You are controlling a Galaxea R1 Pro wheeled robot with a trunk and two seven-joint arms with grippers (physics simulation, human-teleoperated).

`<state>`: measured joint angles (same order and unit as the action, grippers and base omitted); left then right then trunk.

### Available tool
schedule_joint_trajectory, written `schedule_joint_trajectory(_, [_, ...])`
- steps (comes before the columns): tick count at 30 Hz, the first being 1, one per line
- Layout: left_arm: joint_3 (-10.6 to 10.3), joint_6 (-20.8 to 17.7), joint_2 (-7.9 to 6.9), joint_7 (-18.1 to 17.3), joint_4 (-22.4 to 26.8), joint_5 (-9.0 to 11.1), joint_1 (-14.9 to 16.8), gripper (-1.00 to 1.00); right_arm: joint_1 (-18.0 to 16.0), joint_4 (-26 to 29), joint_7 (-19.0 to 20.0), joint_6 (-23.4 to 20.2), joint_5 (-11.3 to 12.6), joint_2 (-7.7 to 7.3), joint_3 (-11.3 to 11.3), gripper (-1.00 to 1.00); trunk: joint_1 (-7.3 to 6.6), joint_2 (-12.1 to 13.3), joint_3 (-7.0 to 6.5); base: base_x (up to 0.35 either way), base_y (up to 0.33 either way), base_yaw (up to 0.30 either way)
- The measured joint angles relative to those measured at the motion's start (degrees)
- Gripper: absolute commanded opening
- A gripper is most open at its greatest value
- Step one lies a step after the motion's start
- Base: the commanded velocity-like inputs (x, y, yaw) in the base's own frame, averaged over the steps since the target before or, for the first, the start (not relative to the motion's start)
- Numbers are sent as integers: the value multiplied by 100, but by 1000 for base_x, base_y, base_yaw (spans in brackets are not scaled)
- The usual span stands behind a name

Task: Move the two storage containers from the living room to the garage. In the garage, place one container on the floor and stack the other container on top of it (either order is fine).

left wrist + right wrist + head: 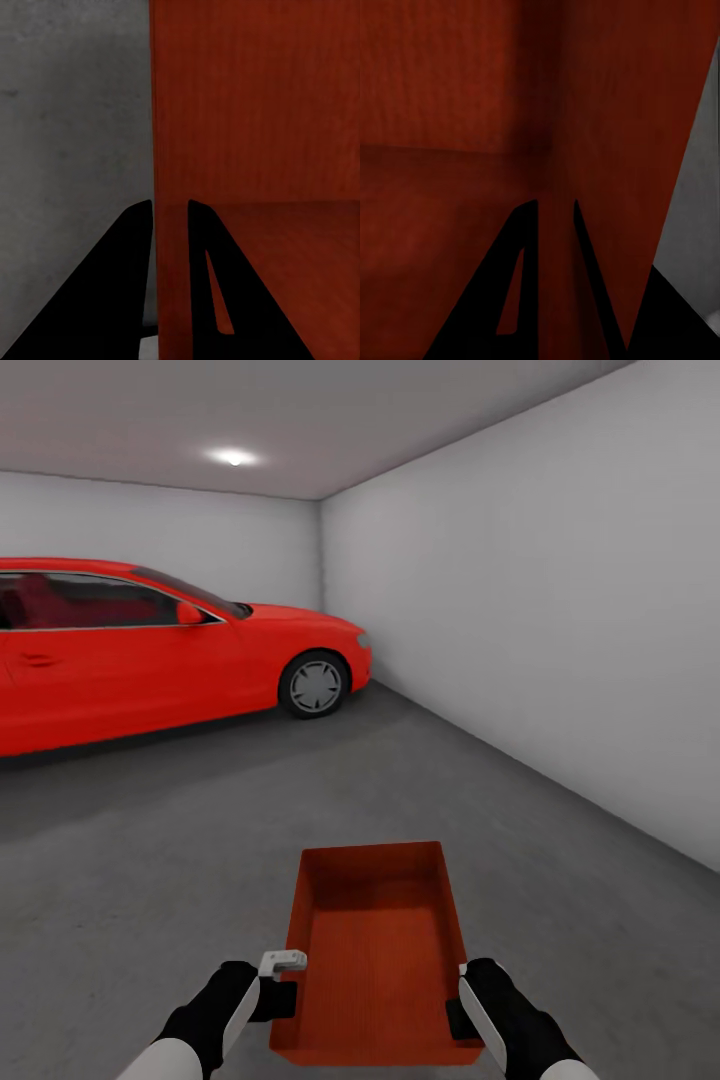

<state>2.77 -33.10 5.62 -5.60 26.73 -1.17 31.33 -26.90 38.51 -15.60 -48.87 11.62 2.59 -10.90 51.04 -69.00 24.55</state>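
I am in the garage, over the dark grey concrete floor. One red-orange storage container hangs in front of me, open side up, carried between both arms. My left gripper pinches its left wall, one finger inside and one outside, as the left wrist view shows against the container wall. On the opposite wall my right gripper is shut the same way, with the bin's inside behind it. The other container is out of view.
A red car is parked at the left, nose toward the far right corner. A plain pale wall runs along the right. Open concrete lies ahead between the car and that wall.
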Motion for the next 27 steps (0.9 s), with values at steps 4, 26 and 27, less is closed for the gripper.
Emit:
schedule_joint_trajectory(4, [-1, 0, 0, 1, 1, 1, 0, -100, 0, 0, 0, 1, 2, -1, -1, -100, 0, 0, 0, 0, 0, -281])
schedule_joint_trajectory(26, [0, 0, 0, 0, 1, -1, 0, -100, 0, 0, 0, 1, 2, -1, -1, -100, -2, 0, 0, 186, 0, -280])
schedule_joint_trajectory(27, [0, 0, 0, 0, 1, 0, 0, -100, 0, 0, 0, 0, 1, -1, -1, -100, -2, 0, 0, 97, 0, -279])
